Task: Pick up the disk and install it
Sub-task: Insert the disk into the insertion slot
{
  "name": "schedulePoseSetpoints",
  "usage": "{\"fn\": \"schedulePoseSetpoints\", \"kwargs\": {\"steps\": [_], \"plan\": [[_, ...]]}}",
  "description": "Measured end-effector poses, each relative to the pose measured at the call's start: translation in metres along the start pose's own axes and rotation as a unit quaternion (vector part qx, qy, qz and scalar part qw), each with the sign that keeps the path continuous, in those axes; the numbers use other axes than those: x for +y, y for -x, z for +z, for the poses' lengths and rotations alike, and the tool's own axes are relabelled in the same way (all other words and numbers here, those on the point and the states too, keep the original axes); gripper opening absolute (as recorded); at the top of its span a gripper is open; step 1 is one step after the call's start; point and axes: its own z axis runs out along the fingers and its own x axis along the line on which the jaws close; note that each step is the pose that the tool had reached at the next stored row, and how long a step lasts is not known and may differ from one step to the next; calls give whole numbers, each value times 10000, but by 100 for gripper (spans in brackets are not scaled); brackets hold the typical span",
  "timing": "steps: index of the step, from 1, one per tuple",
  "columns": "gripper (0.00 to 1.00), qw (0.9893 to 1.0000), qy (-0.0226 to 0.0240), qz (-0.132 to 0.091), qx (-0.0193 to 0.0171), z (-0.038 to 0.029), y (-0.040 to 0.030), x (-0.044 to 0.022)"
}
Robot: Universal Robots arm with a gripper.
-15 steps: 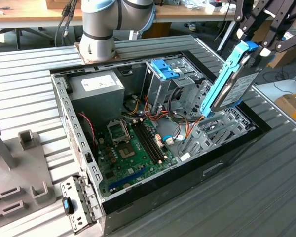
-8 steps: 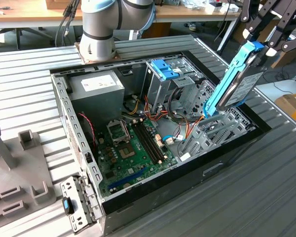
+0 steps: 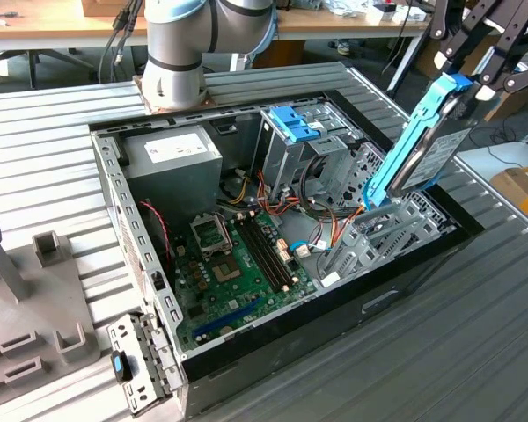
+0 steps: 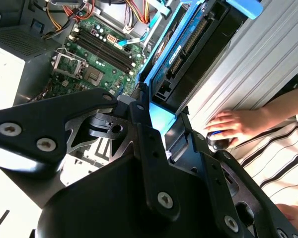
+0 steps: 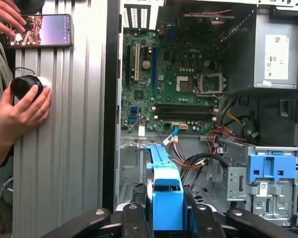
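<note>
Disk [image 3: 420,154] hangs tilted, clamped between the gripper's [image 3: 462,86] closed fingers, above the case [image 3: 352,309]

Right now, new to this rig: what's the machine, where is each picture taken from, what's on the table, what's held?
It is one robot arm with a gripper at its end. The exterior view comes from a camera off the arm; both wrist views come from cameras riding near the gripper. On the ribbed metal table lies an open computer case, its green motherboard exposed, a silver drive cage inside. The gripper is shut on the disk, a grey drive in a light-blue carrier, held tilted over the case's edge at the exterior view's right. In the first wrist view, a person's hand rests on a black knob near a phone.
</note>
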Motion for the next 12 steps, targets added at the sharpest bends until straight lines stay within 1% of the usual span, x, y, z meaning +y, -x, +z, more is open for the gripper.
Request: {"fn": "schedulePoseSetpoints", "kwargs": {"steps": [4, 12], "plan": [[37, 10000, 3, 0, -2, 8, -34, -32], [37, 10000, 4, 1, -2, 119, -68, -64]]}}
